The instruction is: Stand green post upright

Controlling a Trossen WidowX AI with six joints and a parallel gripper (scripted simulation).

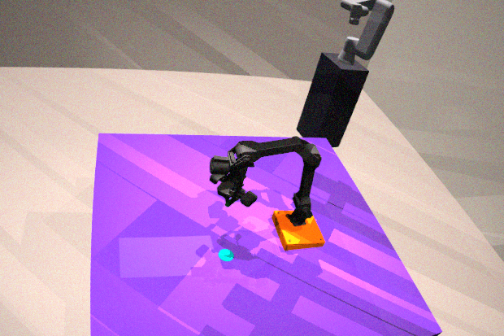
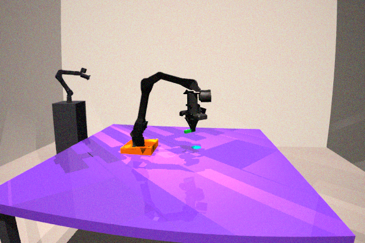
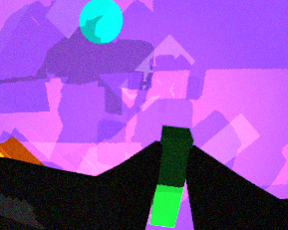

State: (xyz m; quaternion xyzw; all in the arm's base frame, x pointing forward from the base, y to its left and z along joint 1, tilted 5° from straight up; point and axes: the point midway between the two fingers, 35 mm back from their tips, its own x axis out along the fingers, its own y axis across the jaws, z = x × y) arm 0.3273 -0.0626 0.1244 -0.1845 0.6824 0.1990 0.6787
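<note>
Gripper (image 3: 170, 179) clamped on the green post (image 3: 168, 204), its two dark fingers closing in from either side in the wrist view. The post runs lengthwise between them, its near end bright green and its far end in shadow, poking just past the fingertips. From the exterior view the post (image 2: 188, 130) sticks out sideways from the fingertips, lying roughly level and held clear above the tabletop (image 2: 251, 175); the gripper (image 2: 191, 128) points straight down.

Beyond the post, the purple tabletop (image 3: 241, 41) shows pale and dark patches and the arm's shadow. The cyan circle (image 3: 100, 20) lies farther off, up and to the left in the wrist view, well apart from the post, with a bit of shadow on its lower left edge. In the top view the circle (image 1: 225, 255) sits on the tabletop below the gripper (image 1: 236, 197) and to the left of the orange base (image 1: 299, 233), near neither. In the exterior view the circle (image 2: 196, 147) lies on the tabletop a little farther from the camera than the post.

The arm (image 2: 165, 79) rises from the orange base (image 2: 139, 146), bends over and drops to the wrist. Farthest back, off the tabletop, a dark pedestal (image 2: 69, 125) carries a second, smaller arm (image 2: 69, 79).
</note>
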